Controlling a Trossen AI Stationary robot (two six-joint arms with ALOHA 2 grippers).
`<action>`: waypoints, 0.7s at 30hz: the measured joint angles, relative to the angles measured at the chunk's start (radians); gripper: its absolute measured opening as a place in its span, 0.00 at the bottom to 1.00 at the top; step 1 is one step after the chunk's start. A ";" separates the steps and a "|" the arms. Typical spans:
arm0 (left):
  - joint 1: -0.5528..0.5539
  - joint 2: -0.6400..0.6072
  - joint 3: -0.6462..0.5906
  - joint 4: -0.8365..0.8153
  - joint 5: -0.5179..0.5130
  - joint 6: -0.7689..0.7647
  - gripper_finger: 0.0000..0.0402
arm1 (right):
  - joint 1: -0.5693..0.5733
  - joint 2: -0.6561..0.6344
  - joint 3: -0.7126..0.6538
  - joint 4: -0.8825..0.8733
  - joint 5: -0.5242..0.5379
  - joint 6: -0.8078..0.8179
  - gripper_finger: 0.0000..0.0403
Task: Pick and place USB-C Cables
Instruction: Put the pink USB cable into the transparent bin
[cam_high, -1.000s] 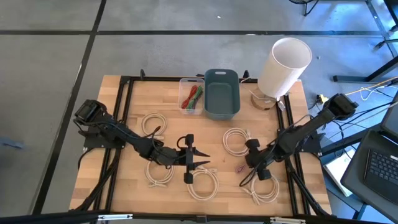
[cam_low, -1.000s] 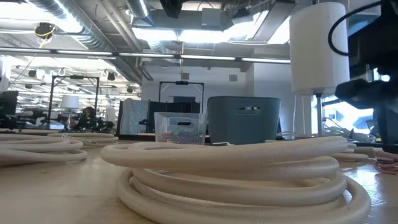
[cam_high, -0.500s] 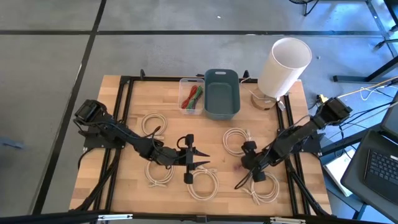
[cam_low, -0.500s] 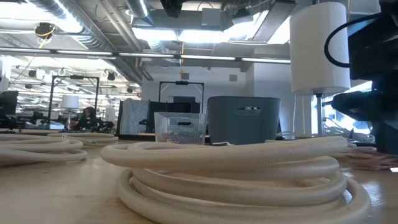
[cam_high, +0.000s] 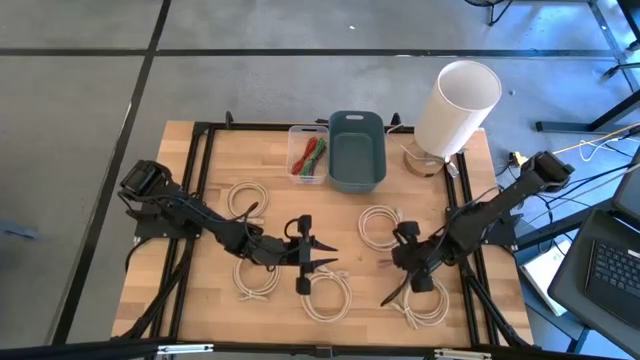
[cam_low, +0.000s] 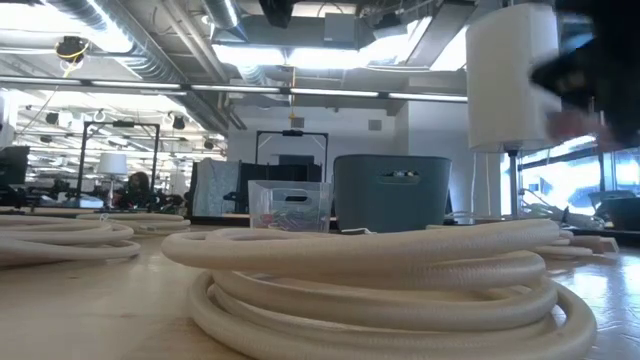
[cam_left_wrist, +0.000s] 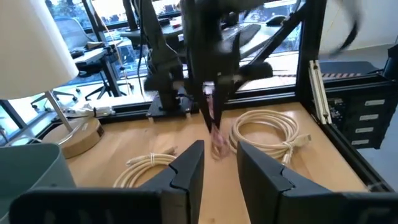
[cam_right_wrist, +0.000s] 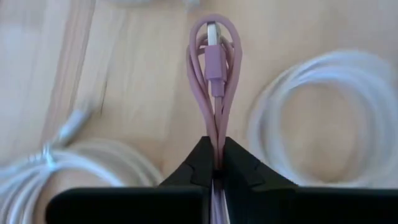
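— Where is the pink cable?

— Pinched in the right gripper; the pinkish USB-C bundle sticks out from between the clamped fingers, above the wooden table, with cream coils either side.

— And the left arm?

— The left gripper sits mid-table near another cream coil; fingers slightly apart, grasping nothing.

— Any cables already sorted?

— Green and red bundles lie in the clear tray, beside the grey bin.
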 joint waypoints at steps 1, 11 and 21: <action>0.004 0.000 0.000 0.001 0.001 0.000 0.22 | 0.005 -0.004 0.039 -0.023 0.044 -0.016 0.04; 0.094 -0.001 0.001 0.180 0.135 0.034 0.27 | 0.038 -0.012 0.308 -0.025 0.425 -0.295 0.04; 0.206 0.039 0.015 0.329 0.270 0.071 0.50 | 0.025 -0.012 0.419 0.173 0.506 -0.573 0.04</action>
